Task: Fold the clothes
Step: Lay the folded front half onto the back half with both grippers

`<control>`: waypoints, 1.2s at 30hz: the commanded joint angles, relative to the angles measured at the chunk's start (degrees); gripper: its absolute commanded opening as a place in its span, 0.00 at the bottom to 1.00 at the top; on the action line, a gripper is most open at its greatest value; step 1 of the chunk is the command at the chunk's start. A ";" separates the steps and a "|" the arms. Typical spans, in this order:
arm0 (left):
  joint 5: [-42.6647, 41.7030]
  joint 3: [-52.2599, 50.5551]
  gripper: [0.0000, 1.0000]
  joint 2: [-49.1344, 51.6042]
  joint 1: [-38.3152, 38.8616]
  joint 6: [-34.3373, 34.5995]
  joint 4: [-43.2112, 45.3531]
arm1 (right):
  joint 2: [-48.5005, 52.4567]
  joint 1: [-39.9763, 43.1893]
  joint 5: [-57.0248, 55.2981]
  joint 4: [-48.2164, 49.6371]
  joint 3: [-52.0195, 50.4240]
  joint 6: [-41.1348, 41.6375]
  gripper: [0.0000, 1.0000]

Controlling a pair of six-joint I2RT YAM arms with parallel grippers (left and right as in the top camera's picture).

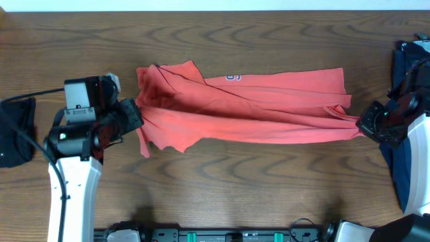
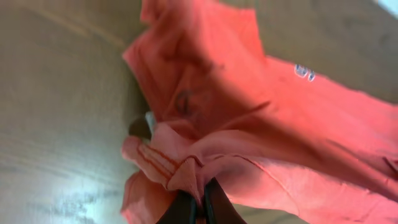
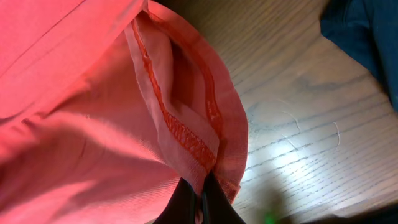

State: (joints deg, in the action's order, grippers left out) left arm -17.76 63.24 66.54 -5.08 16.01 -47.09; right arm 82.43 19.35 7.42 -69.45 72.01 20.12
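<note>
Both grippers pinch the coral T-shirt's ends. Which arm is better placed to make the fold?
Probably right. The right gripper is shut on the stitched hem of the coral T-shirt, with flat cloth ahead to cross; the left gripper holds the bunched end, better as an anchor.

T-shirt point(image 1: 255, 107) spans table point(image 1: 235, 181) middle, left gripper point(image 1: 138, 114) at its left end, right gripper point(image 1: 359, 124) at its right. Small garment point(image 1: 13, 131) far left; second shirt point(image 1: 406, 57) far right.

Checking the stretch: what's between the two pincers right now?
Only the red T-shirt, bunched lengthwise, spans from left pincer to right pincer; both are shut on its ends. The overhead view shows it.
</note>
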 commanded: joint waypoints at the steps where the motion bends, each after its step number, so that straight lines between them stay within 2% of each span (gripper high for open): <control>1: 1.38 -0.17 0.06 0.87 0.02 -1.18 1.86 | 0.15 -1.25 -0.74 0.33 1.07 -1.42 0.02; 8: 1.36 -0.13 0.06 3.87 0.02 -0.48 8.44 | 2.54 -3.10 -0.76 2.19 2.89 -3.15 0.02; 19: 1.36 -0.11 0.06 6.75 0.02 -0.28 15.04 | 12.20 -3.67 -0.76 0.09 16.39 -4.13 0.01; 25: 1.33 -0.11 0.07 8.90 0.02 1.81 18.91 | 18.71 -3.91 -0.63 0.17 19.63 -4.11 0.01; 36: 0.04 -0.11 0.07 19.80 0.02 3.43 26.45 | 25.59 -6.91 -0.48 10.43 19.93 -3.10 0.01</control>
State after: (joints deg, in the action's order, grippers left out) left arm -17.82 63.24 84.73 -5.08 18.26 -21.78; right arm 107.46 13.45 7.44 -60.49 90.59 16.91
